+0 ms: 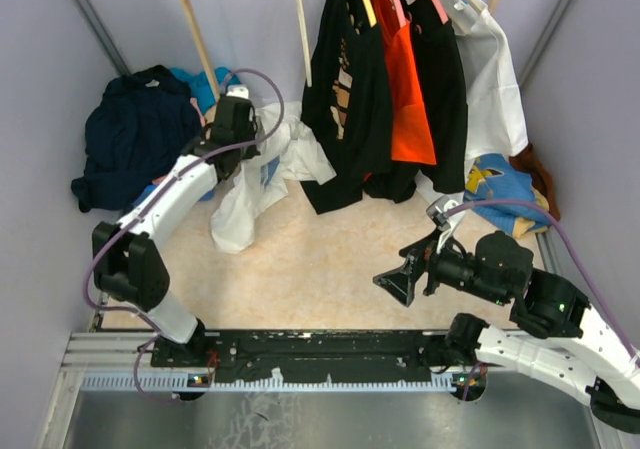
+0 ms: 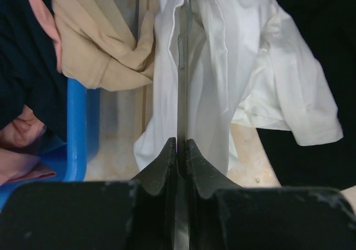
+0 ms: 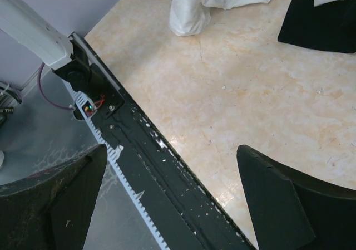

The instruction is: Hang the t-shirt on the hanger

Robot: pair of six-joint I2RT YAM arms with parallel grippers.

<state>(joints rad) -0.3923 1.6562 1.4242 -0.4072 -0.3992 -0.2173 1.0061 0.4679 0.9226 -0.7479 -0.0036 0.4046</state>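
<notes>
The white t-shirt (image 1: 245,194) hangs crumpled from my left gripper (image 1: 236,121), its lower end on the floor, a bit of blue print (image 1: 271,172) showing. In the left wrist view my left gripper (image 2: 181,150) is shut on the thin pale grey hanger (image 2: 181,94), seen edge-on, which runs up into the t-shirt (image 2: 250,66). My right gripper (image 1: 405,274) is open and empty high over the floor at the right. In the right wrist view it (image 3: 172,197) hovers over the base rail, with the t-shirt's hem (image 3: 192,10) far ahead.
A dark navy garment (image 1: 140,134) lies back left by a blue bin (image 2: 78,127) and a beige cloth (image 2: 100,44). Dark and orange garments (image 1: 400,89) and a plain white one (image 1: 495,79) hang on the rack. A blue-yellow cloth (image 1: 500,184) lies right. The black base rail (image 1: 320,349) runs along the near edge.
</notes>
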